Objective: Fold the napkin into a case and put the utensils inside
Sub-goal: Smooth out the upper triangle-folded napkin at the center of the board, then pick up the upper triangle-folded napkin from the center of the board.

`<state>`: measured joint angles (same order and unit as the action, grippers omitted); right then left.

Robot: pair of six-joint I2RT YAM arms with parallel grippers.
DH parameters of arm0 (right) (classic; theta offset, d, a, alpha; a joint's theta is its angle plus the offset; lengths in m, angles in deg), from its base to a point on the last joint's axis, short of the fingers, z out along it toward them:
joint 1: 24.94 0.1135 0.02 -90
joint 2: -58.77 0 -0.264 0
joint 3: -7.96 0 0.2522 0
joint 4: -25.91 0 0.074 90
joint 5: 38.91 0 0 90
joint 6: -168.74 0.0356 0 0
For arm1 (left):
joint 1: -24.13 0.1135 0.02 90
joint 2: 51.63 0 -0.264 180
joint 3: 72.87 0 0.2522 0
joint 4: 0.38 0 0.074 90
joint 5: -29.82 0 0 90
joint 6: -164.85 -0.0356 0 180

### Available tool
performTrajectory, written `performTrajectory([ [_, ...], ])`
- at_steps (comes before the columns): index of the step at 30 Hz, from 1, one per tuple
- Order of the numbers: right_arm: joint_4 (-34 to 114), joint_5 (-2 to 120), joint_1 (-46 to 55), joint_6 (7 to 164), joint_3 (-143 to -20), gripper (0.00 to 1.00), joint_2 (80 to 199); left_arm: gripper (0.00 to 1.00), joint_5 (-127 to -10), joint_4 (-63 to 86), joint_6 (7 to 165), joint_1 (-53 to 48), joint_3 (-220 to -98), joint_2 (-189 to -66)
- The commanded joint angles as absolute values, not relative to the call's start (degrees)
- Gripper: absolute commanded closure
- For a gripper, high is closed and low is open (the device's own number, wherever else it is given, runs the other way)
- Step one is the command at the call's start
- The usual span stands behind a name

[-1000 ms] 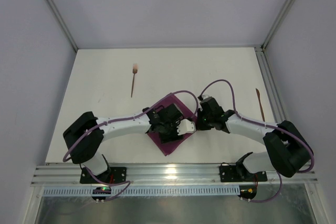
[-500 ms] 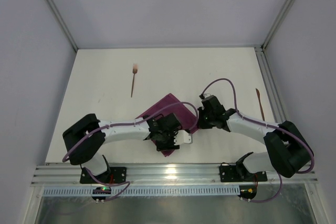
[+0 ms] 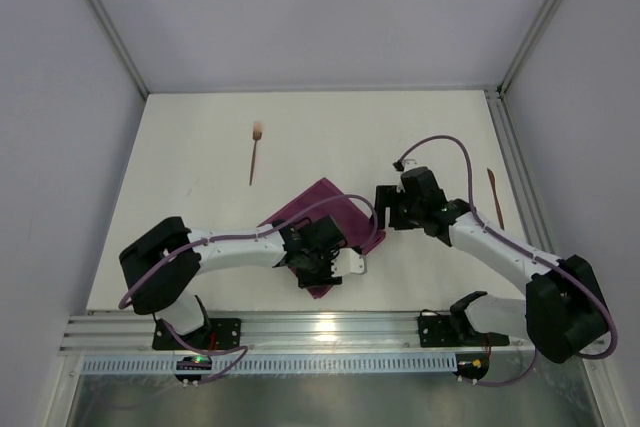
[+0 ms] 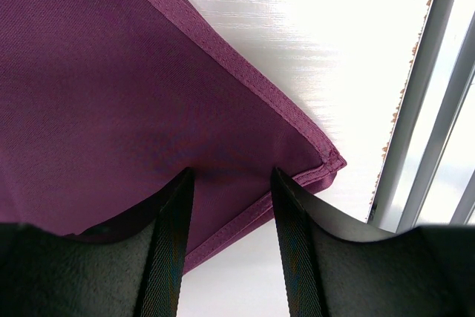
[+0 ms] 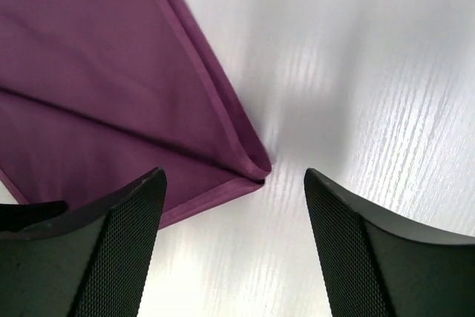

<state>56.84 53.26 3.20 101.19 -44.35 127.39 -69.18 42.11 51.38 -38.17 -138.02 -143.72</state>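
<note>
The napkin (image 3: 325, 202) is a magenta-purple cloth lying folded on the white table between both arms. My left gripper (image 3: 320, 269) stands over its near corner. In the left wrist view, the fingertips of this gripper (image 4: 230, 176) rest apart on the napkin (image 4: 111, 94), with nothing pinched between them. My right gripper (image 3: 382, 211) hangs open just right of the cloth. In the right wrist view, the right gripper (image 5: 234, 177) is wide open over bare table, beside the folded corner of the napkin (image 5: 96, 94). A copper fork (image 3: 256, 152) lies at far left. The other utensil (image 3: 495, 197) lies at the right edge.
A metal rail (image 3: 330, 332) runs along the near table edge and shows in the left wrist view as the rail (image 4: 434, 94) close to the napkin's corner. Another rail (image 3: 515, 162) borders the right side. Pale walls enclose the table.
The right gripper has opened, let go of the napkin's corner and drawn back to the right. Earlier, the left gripper slid toward the near corner as the cloth was folded over.
</note>
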Motion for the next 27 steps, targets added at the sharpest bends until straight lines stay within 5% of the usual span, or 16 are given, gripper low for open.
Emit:
performTrajectory([
  [1,55.32,58.36,0.29,101.32,-42.54,0.2,130.92,0.52,-68.97,42.65,50.59,-38.45,-136.9,-143.91],
  [18,44.42,67.61,-0.16,106.77,-35.69,0.48,139.19,0.52,-68.18,42.83,50.32,-38.45,-136.72,-143.47],
  [27,41.95,67.43,-0.42,108.0,-35.77,0.8,139.28,0.52,-68.44,44.05,49.62,-38.45,-136.81,-141.28],
])
